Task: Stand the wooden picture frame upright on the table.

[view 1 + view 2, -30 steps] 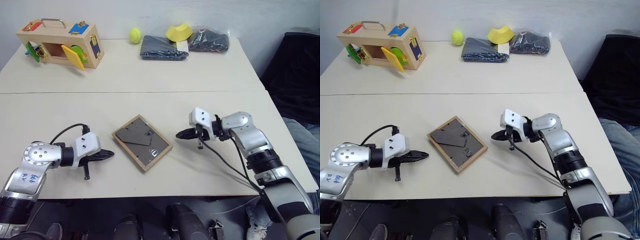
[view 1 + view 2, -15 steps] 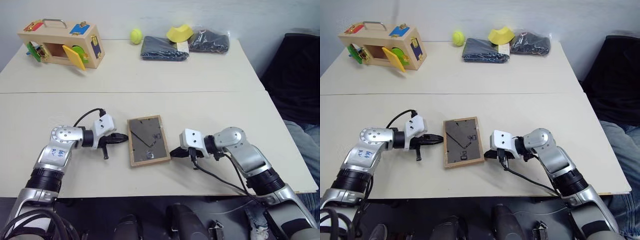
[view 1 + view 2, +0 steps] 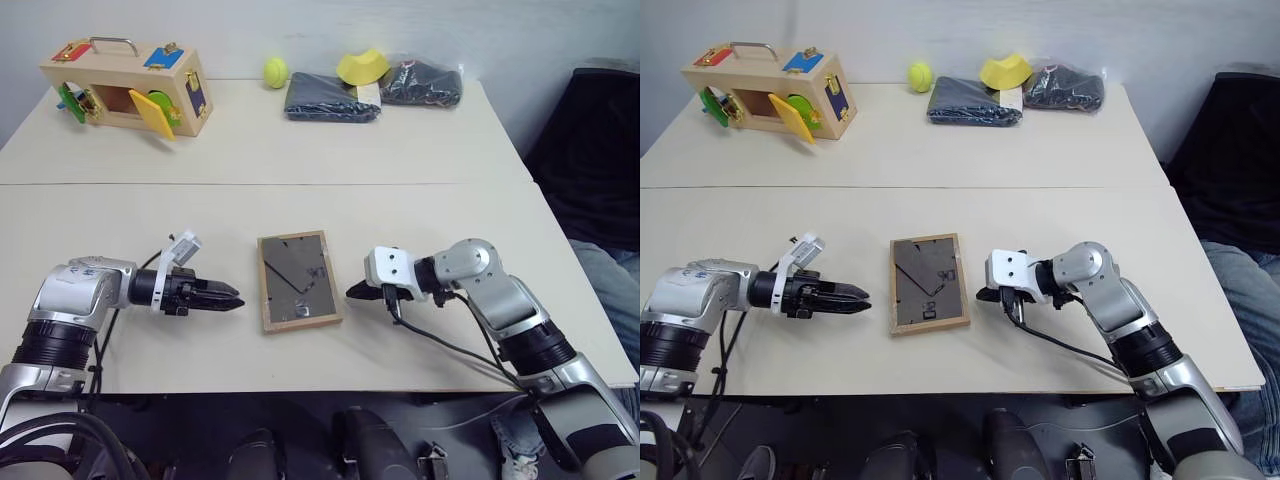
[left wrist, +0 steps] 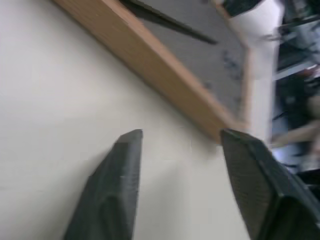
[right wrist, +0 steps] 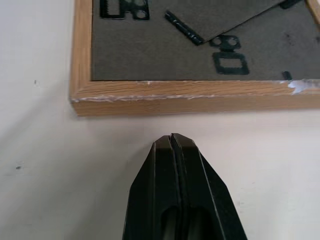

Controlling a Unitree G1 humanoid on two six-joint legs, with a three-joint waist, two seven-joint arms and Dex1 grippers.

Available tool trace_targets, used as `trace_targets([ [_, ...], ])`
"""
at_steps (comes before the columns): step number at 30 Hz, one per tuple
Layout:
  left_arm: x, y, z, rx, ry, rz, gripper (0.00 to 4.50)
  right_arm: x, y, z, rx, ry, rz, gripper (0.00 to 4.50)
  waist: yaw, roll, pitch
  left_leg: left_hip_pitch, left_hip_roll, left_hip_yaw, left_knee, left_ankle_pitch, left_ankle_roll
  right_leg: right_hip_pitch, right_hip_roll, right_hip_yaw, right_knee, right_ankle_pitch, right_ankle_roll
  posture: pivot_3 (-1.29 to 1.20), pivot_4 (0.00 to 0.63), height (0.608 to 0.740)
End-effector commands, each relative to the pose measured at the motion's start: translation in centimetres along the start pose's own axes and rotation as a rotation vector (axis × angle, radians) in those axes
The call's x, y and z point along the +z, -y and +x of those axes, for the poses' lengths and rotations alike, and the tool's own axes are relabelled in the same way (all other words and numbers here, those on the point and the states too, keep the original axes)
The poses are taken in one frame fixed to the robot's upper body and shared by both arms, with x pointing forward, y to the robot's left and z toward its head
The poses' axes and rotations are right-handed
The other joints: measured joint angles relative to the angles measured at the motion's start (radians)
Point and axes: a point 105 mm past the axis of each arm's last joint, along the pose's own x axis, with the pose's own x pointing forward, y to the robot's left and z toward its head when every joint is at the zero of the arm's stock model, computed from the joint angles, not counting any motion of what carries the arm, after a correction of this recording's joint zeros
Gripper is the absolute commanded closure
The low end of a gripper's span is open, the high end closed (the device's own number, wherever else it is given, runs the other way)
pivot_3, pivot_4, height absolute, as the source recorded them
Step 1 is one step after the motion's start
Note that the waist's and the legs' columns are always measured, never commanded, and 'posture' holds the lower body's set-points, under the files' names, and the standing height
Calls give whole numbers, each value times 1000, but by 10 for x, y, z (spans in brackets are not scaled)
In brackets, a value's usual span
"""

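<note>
The wooden picture frame (image 3: 296, 281) lies flat on the table (image 3: 420, 210), face down, so its dark backing board with the folded easel stand and small metal clips looks up. It is in the middle part of the near half of the table, not far from the near edge, with its long sides running roughly from the near edge toward the far edge.

The left gripper (image 3: 232, 299) is just beside the left long side of the frame, near but apart from it, and it points to the frame. Its two black fingers are spread apart with bare table between them, and they grasp nothing; the left wrist view shows this gap clearly, with the light wood border just beyond the fingertips (image 4: 131, 142).

The right gripper (image 3: 352, 292) is just beside the right long side of the frame, also pointing at it. Its fingers are pressed together with nothing between them. In the right wrist view a narrow strip of table separates the closed tip from the wood border, so it does not touch the frame.

At the far left corner of the table stands a wooden box (image 3: 125, 88) with coloured latches and doors and a metal handle. Along the far edge lie a yellow-green tennis ball (image 3: 272, 71), a folded dark cloth (image 3: 328, 96), a yellow object (image 3: 362, 66) and a dark item in a clear plastic bag (image 3: 425, 83).
</note>
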Motion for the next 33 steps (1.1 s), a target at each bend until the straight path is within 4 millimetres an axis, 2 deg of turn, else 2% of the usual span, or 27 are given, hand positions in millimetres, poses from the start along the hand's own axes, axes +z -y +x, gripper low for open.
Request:
trace_targets([
  [1, 4, 5, 9, 24, -10, -117, 570, 4, 0, 2, 14, -6, -63, 4500, 0, 0, 0, 0, 0, 0, 1, 0, 0, 0, 0, 0, 0, 0, 0, 0, 150, 740],
  [3, 5, 7, 19, 26, -13, -146, 17, 4, 2, 4, 10, -6, -59, 4500, 3, 0, 0, 0, 0, -1, 2, 0, 0, 1, 0, -1, 1, 0, 0, 0, 150, 740],
  [9, 4, 6, 48, 32, -13, -204, 17, 8, 3, 7, 12, 5, -41, 4500, 5, 0, 0, 0, 0, -1, 5, 0, 1, 1, -1, -1, 3, 0, 0, 0, 150, 740],
  [14, -2, 16, 75, -18, -31, -203, 17, 11, 2, 10, 28, 8, -48, 4500, 20, 1, -1, 1, -1, -1, 6, -1, 1, 3, -1, -1, 3, 0, 0, 0, 150, 740],
  [18, 17, 22, 81, -49, 49, -219, 17, 13, 0, 13, 39, 13, -54, 4500, 33, 1, -1, 0, -1, -1, 7, -1, 2, 3, -1, -1, 2, 0, 0, 0, 150, 740],
  [22, 31, 29, 76, -62, 91, -197, 17, 12, 0, 14, 38, 13, -54, 4500, 30, 1, -1, 0, -1, -1, 8, -2, 2, 3, -1, -1, 2, 0, 1, 0, 150, 740],
  [25, 38, 29, 66, -56, 123, -181, 559, 10, 0, 13, 33, 8, -54, 4500, 26, 1, -1, 0, 0, -1, 8, -2, 2, 2, -1, -1, 3, 0, 1, 0, 150, 740],
  [31, 46, 24, 50, -14, 161, -113, 2461, 5, 6, 7, -28, 6, -7, 4500, 13, 1, -1, 0, 0, -1, 7, -2, 0, 1, 0, 0, 4, 0, 1, 0, 150, 740],
  [33, 53, 28, 42, -31, 188, -90, 3023, 6, 13, -6, -73, 48, 86, 4500, 14, 1, -1, 0, 0, -1, 7, -2, 0, 1, 0, -1, 4, 0, 1, 0, 150, 740],
])
